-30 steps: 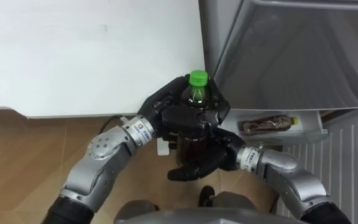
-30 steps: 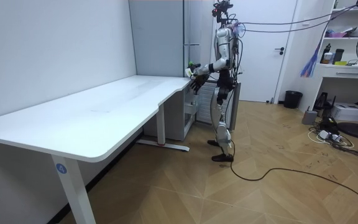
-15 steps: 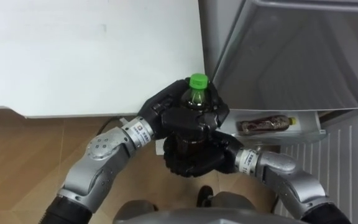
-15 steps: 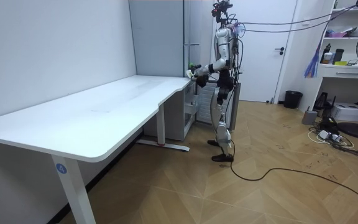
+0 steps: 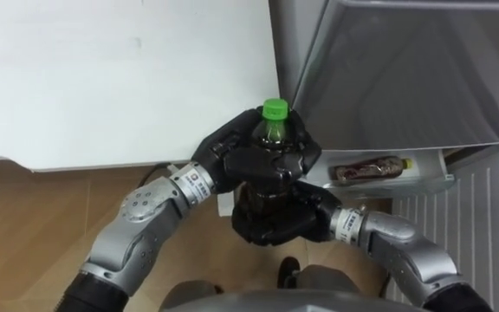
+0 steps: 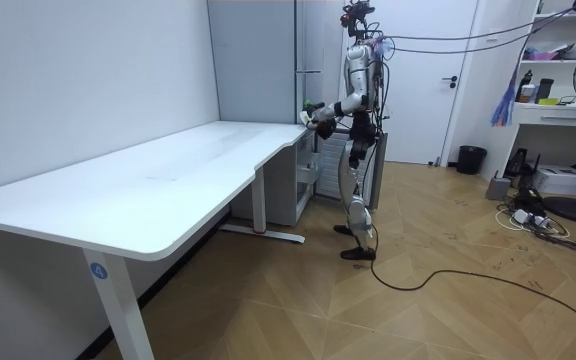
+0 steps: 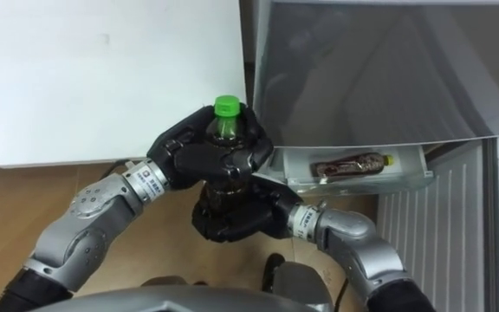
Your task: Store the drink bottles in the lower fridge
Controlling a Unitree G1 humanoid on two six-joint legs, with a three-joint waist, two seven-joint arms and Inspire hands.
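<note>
Holding: the drink bottle (image 5: 274, 128), dark liquid with a green cap, is upright between both hands in front of the robot's chest. It hangs over the floor, just off the corner of the white table (image 5: 119, 78) and just beside the grey fridge (image 5: 405, 78).
Left hand: the left hand (image 5: 232, 160) comes in from the lower left, with its fingers curled round the bottle's shoulder right under the cap.
Right hand: the right hand (image 5: 275, 224) comes in from the lower right and is wrapped round the bottle's lower body, clenched on it from beneath.
Reason for double grip (judgement): the lower hand seems to carry the weight while the upper one stops the bottle tipping. It may also be a handover to the hand nearer the fridge, but which hand will let go cannot be told.
Bottle location: in both hands, not yet in the fridge.
Lower fridge: a white tray (image 5: 436, 184) stands open below the grey front. A second drink (image 5: 366, 170) lies on its side in the tray, brownish with a pale cap pointing right.
Stance: in the room view the robot stands upright at the far end of the table, against the fridge, with its arms raised before it.
Progress (judgement): one drink is stowed and this one is lifted but not yet placed.
Next move needs (judgement): travel down and to the right, probably laying the bottle on its side to match the stowed one.
Risk (judgement): the held bottle may hit the tray's front wall, or knock the stowed drink where free room looks tight.
</note>
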